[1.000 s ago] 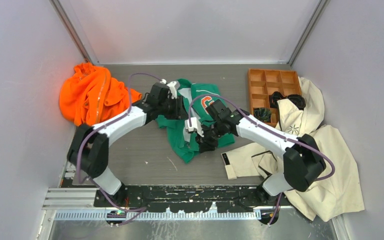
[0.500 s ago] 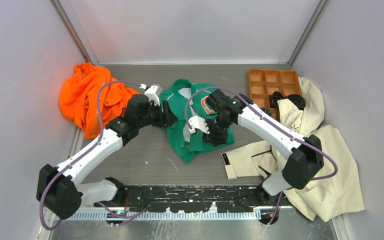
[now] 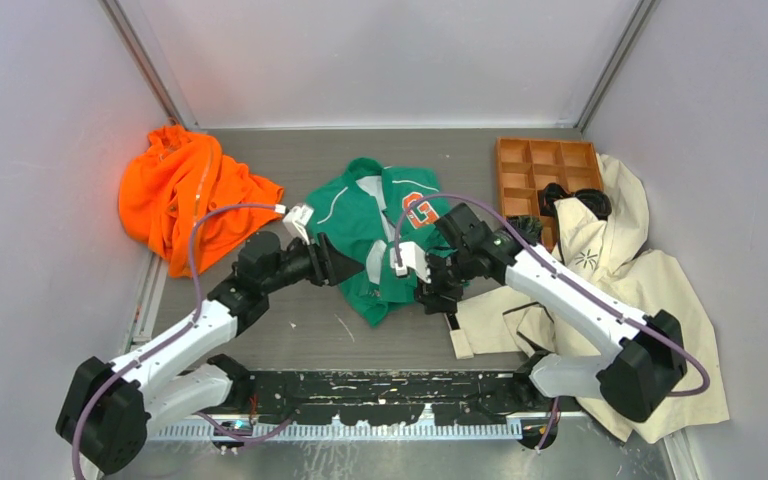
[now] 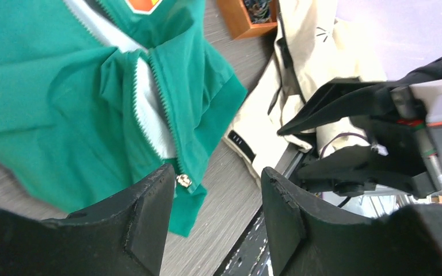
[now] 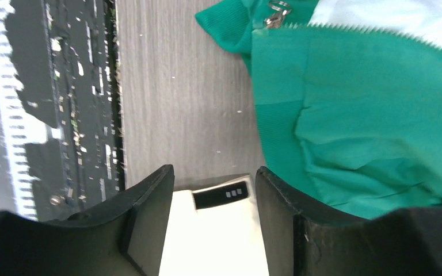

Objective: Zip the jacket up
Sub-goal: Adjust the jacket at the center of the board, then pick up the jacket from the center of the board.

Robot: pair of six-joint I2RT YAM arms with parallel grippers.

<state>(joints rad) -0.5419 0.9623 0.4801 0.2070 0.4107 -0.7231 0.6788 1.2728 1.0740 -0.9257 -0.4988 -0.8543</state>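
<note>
The green jacket (image 3: 360, 215) lies crumpled on the table with its orange-and-white G patch (image 3: 418, 212) facing up. Its front is parted along the lower zipper (image 4: 161, 109), where pale lining shows. The metal zipper pull (image 4: 183, 180) sits at the hem, also seen as the pull (image 5: 276, 14) in the right wrist view. My left gripper (image 3: 343, 268) hovers at the jacket's near-left edge; the left gripper (image 4: 218, 178) is open and empty, its left finger beside the pull. My right gripper (image 3: 434, 291) is off the jacket's near-right corner; the right gripper (image 5: 214, 175) is open over a cream sleeve.
A bright orange garment (image 3: 185, 195) is heaped at the far left. A wooden compartment tray (image 3: 545, 165) with black cables stands at the far right. A cream coat (image 3: 650, 300) spreads along the right, its sleeve with a black label (image 5: 221, 194) below my right gripper.
Both arms have risen a little at the jacket's edges. Both sets of jaws have opened wider. The jacket has been let go and lies more spread out.
</note>
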